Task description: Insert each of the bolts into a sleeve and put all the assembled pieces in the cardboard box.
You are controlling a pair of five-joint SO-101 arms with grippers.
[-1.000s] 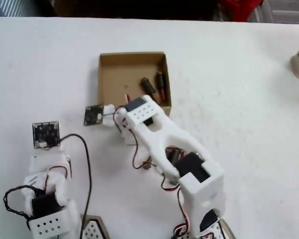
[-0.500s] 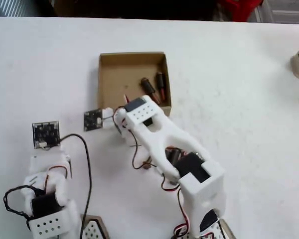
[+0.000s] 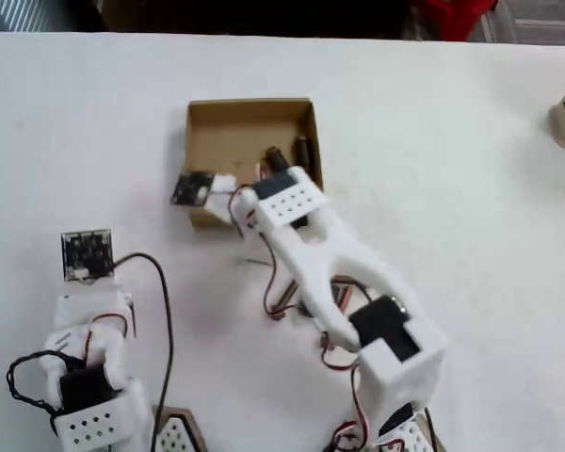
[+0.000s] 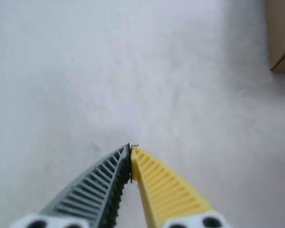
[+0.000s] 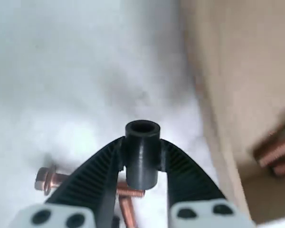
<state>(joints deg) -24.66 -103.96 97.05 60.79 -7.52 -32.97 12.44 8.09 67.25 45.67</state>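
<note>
Table [image 3: 471,188]: white. The cardboard box [image 3: 228,141] sits toward the far side, with two dark finished pieces [image 3: 288,155] lying in one corner.

Right arm [image 3: 330,268]: stretched out to the box's near wall. Left arm [image 3: 87,377]: folded near its base, well apart from the box.

Right gripper [image 5: 141,142]: partly closed, both black fingers pinching a black sleeve [image 5: 142,156] around its middle. The sleeve stands upright with its bore open toward the wrist camera. It hangs over bare table just beside the box wall, not inside the box.

Left gripper [image 4: 131,153]: grey and yellow fingers pressed tip to tip with nothing between them, over bare table.

Loose copper bolts [image 5: 47,179] lie on the table under the right gripper; I can't count them.

My read: this sleeve has no bolt yet, so it shouldn't go in the box.
- Hold the right arm steady and the sleeve vertical, with the grip low enough to leave the bore free.
- Open the left gripper and take one bolt near its head.
- Line the shank up with the bore before pushing; a skewed entry could twist the sleeve in the fingers.
</note>
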